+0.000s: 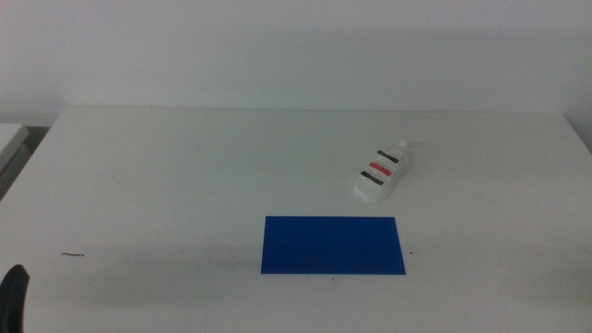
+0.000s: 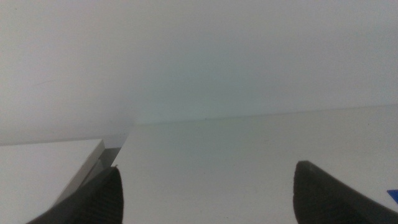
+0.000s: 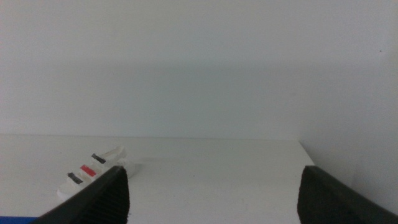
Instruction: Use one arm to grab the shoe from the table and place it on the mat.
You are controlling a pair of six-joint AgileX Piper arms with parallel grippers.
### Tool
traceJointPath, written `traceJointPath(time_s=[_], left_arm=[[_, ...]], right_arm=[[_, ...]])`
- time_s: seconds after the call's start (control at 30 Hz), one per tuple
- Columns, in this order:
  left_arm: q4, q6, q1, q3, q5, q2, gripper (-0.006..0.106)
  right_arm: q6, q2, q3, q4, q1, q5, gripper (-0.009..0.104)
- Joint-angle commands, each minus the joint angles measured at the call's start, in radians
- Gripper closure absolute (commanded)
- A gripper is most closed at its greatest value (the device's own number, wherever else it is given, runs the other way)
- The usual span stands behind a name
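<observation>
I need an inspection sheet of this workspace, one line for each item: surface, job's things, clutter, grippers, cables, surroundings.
Surface: white table, plain; a small dark mark near its front left.
Job's things: shoe lies on the table behind the right part of the mat, apart from it; mat flat, nothing on it.
Clutter: nothing seen.
Grippers: left gripper open, empty, waiting at the picture's bottom left corner in the middle view; right gripper open, empty, out of the middle view, shoe ahead of it.
Cables: nothing seen.
Surroundings: white wall behind the table; a second white surface beside the left edge.
</observation>
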Motion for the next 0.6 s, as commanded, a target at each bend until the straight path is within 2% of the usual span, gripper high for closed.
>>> traceJointPath(time_s=[0.0,0.13,0.23,0.4,0.57], left_arm=[[-0.004,-0.001,0.000,0.000,-0.013,0.005,0.007],[-0.004,-0.001,0.000,0.000,-0.013,0.005,0.007],[-0.004,-0.001,0.000,0.000,-0.013,0.005,0.007],[-0.004,-0.001,0.000,0.000,-0.013,0.005,0.007],[-0.004,-0.001,0.000,0.000,-0.013,0.005,0.007]], right_arm=[[0.010,-0.005,0.003,-0.005,-0.002,-0.001,0.003],[0.015,-0.005,0.003,0.010,-0.002,-0.001,0.003],[0.015,-0.005,-0.041,0.010,-0.002,0.099,0.003],[0.015,0.146,-0.252,0.012,-0.002,0.267,0.003],[0.017,0.422,-0.542,0.068,-0.002,0.470,0.003]])
